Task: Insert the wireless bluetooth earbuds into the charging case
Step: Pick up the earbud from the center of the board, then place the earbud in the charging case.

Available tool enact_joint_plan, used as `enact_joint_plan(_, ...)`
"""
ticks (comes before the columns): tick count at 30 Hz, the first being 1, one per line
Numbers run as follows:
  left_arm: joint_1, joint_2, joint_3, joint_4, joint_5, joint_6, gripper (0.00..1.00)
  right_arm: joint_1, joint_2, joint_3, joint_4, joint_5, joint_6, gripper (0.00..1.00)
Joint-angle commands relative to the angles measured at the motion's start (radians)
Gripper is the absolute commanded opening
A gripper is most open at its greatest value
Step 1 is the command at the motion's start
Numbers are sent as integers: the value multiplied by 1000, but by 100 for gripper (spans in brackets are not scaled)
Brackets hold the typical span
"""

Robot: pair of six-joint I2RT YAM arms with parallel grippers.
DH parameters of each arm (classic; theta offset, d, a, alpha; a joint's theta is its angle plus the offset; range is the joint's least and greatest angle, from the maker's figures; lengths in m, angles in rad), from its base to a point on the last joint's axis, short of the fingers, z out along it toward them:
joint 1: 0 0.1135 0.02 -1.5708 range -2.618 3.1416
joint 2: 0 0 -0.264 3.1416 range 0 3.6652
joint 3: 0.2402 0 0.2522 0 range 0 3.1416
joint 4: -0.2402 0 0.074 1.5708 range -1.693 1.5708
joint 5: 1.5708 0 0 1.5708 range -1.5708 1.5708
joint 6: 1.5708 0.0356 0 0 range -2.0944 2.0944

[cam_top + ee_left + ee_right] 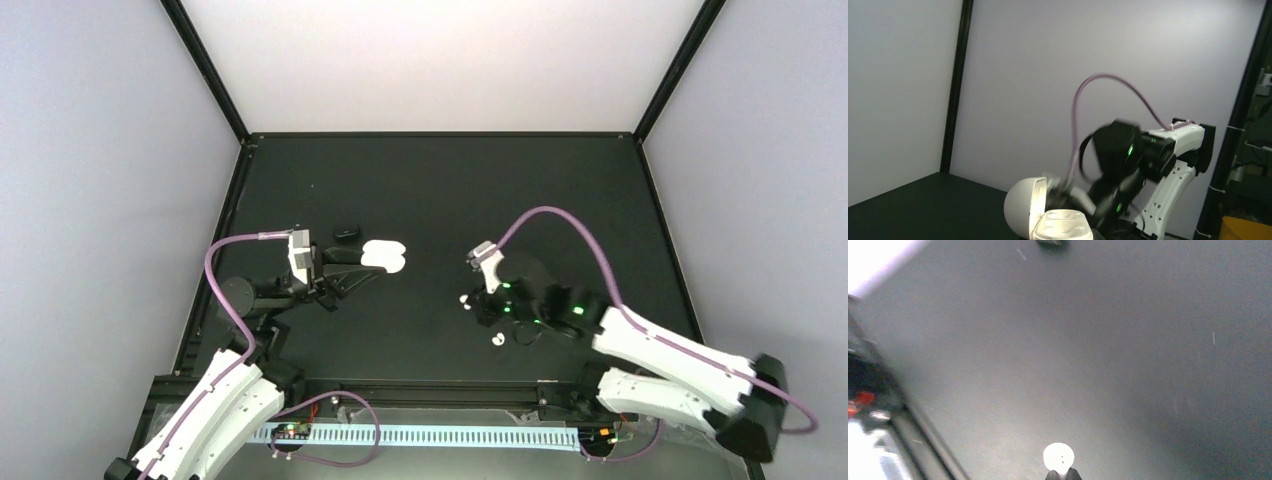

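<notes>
The white charging case (pixel 386 252) is open. In the left wrist view its lid (pixel 1022 207) stands up and its base (pixel 1064 227) shows empty wells. My left gripper (pixel 368 268) is shut on the case at the table's left middle; its fingers are out of the left wrist view. My right gripper (pixel 470 304) is shut on a white earbud (pixel 464 299), which shows round at the fingertips in the right wrist view (pixel 1058 456), above the table. A second white earbud (pixel 495 340) lies on the table near the right arm. No black earbuds are clearly seen.
A small black oval object (pixel 347 233) lies just behind the case; a dark object (pixel 1050 242) sits at the top edge of the right wrist view. The right arm (pixel 1128 160) looms behind the case in the left wrist view. The table's near edge rail (pixel 923 440) is at the left in the right wrist view.
</notes>
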Motion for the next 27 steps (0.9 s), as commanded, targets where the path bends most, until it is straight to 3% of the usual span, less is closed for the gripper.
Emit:
enact_joint_plan(1,-16,16,21,66,57,-13,2,-3,-258,35,55,-146,-219,1)
enact_joint_plan(6,-46,45,32,107,115,-15,2,-4,-398,84,57,-254,-313,1)
enact_joint_plan(14,-121,100,61,115,182,36,2,-3,-321,345,-214,-332,-482,1)
enact_joint_plan(18,-154,104,79,68,185,90,2,-1,-275,460,-341,-257,-575,1)
enact_joint_plan(22,-156,99,92,37,171,88,2,-1,-245,507,-371,-127,-621,1)
enact_joint_plan(27,-156,103,115,-26,173,116,2,50,-188,622,-390,-78,-659,1)
